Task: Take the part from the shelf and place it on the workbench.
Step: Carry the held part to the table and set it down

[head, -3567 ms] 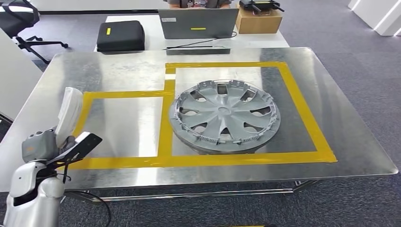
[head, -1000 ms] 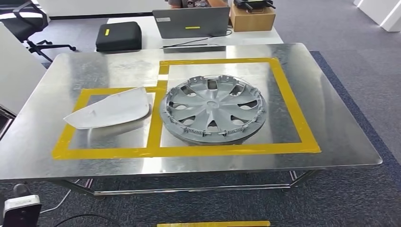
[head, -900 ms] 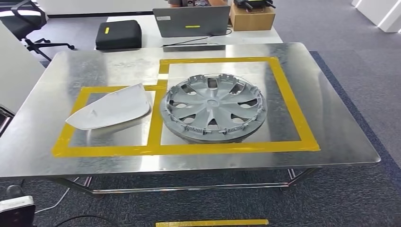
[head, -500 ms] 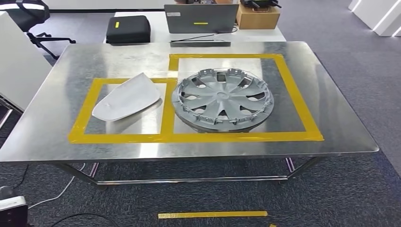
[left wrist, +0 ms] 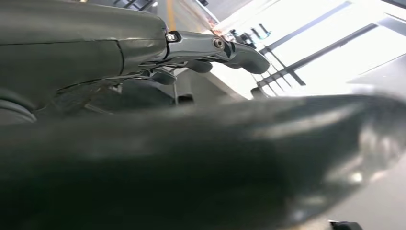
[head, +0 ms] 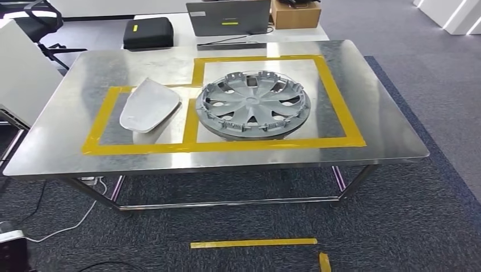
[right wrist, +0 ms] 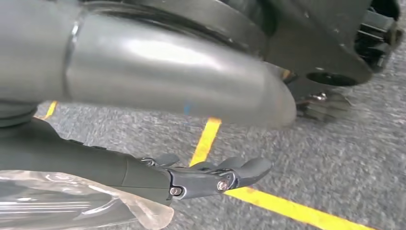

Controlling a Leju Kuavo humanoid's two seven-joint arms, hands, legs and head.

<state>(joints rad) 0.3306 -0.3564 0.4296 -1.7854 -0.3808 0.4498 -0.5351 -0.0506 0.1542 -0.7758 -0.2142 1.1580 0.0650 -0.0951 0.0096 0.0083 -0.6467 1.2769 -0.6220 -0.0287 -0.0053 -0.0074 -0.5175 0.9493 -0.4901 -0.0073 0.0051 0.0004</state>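
Note:
The white curved shell part (head: 148, 105) lies inside the left yellow-taped box on the steel workbench (head: 74, 85), and nothing touches it. A grey wheel cover (head: 252, 103) sits in the right taped box beside it. In the left wrist view my left hand (left wrist: 210, 48) hangs with its fingers stretched out and holds nothing. In the right wrist view my right hand (right wrist: 210, 175) hangs over grey carpet with yellow floor tape, fingers stretched out and empty.
Behind the workbench a second table carries a laptop (head: 228, 17), a black case (head: 148, 32) and a cardboard box (head: 294, 12). A white cabinet (head: 20, 73) stands at the left, with an office chair (head: 42, 14) behind it. A yellow tape strip (head: 253, 242) marks the floor before the bench.
At first my left hand held the white part upright at the bench's left edge; now the part lies flat in the left box. The whole view has since pulled back from the bench.

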